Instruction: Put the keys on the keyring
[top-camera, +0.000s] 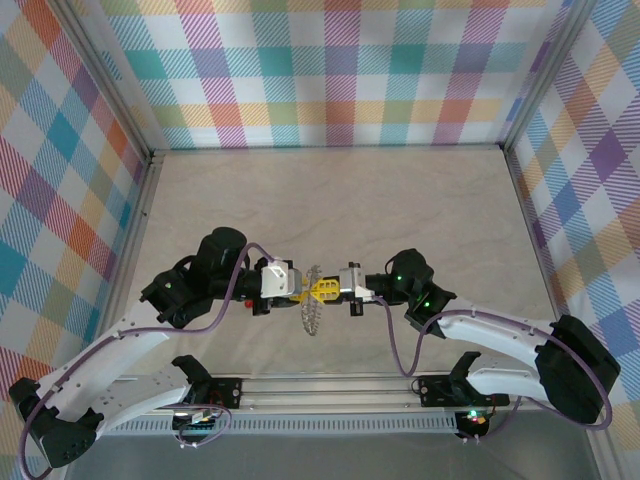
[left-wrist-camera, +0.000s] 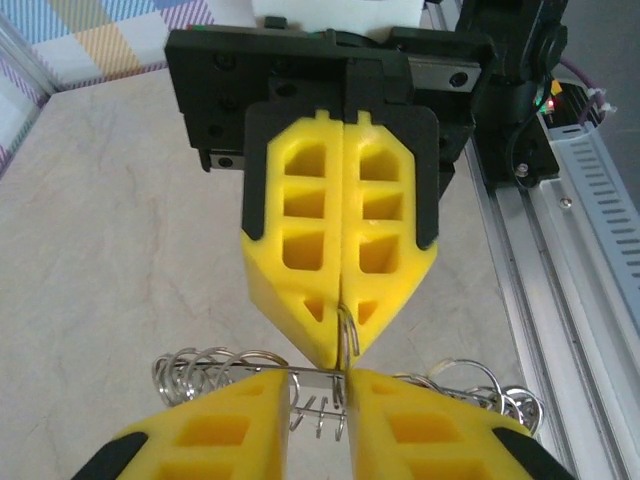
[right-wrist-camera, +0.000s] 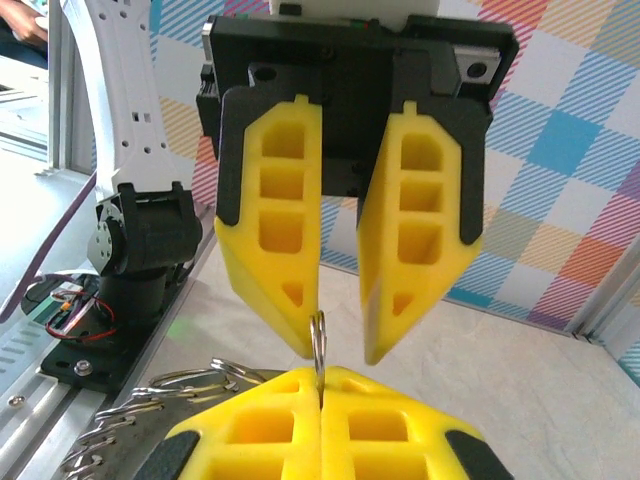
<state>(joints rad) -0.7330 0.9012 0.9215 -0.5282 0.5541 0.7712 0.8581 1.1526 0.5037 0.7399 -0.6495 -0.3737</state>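
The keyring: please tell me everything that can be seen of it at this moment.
The keyring is a silvery metal ring, fringed all round with many small wire loops. It is held up off the table, edge-on to the top camera, between the two grippers. The right gripper is shut on one thin loop, which sticks out of its closed jaws. The left gripper has its jaws apart around that same loop; whether it touches the wire, I cannot tell.
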